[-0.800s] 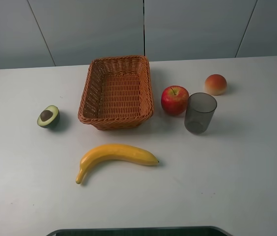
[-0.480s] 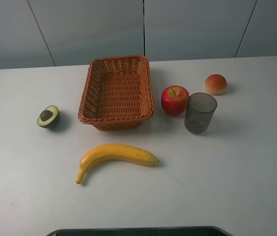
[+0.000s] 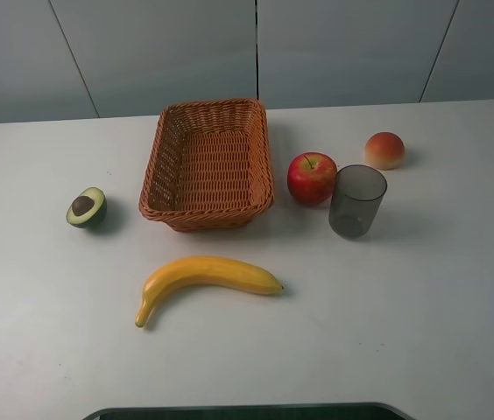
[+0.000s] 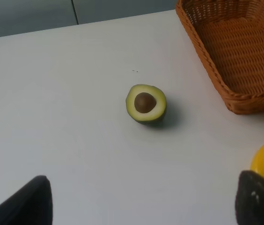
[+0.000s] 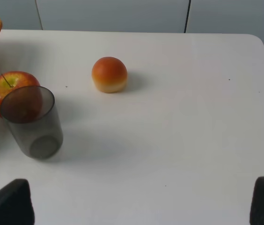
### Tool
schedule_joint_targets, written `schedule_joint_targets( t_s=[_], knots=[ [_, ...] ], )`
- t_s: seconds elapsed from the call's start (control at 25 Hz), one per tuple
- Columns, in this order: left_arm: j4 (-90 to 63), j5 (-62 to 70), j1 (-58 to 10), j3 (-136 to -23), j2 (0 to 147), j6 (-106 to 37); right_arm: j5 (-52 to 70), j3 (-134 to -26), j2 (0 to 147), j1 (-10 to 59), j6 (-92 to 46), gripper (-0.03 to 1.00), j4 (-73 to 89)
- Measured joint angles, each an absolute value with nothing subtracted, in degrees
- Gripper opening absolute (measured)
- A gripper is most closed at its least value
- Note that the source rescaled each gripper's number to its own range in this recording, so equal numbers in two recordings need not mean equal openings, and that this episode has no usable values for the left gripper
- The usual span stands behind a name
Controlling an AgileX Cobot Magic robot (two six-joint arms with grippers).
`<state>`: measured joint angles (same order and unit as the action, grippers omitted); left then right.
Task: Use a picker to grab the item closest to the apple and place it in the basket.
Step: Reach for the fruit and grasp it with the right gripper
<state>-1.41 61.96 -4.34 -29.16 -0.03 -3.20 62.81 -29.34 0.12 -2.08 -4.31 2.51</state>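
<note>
The smoky-grey see-through tumbler (image 3: 356,203) stands upright on the white table, just right of and touching or nearly touching the red apple (image 3: 312,178). Left of the apple is the wicker basket (image 3: 208,213), with nothing in it. The exterior high view shows neither arm. In the right wrist view the tumbler (image 5: 33,123) stands in front of the apple (image 5: 5,86), well ahead of my right gripper (image 5: 136,206), whose fingers are spread wide and hold nothing. My left gripper (image 4: 143,206) is open too, short of the avocado half.
An orange-red peach (image 3: 384,150) lies behind and right of the tumbler. An avocado half (image 3: 86,207) sits left of the basket, and a banana (image 3: 203,276) lies in front of it. The table's far edge meets a grey wall.
</note>
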Motion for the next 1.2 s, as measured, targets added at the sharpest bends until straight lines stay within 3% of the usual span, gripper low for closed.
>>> schedule_joint_targets(
  t_s=[1.2],
  knots=[
    [-1.4,62.0,-4.3,-29.2,0.0,-3.2,63.3,-29.3,0.1,-0.7,-2.5,1.0,4.5]
  ],
)
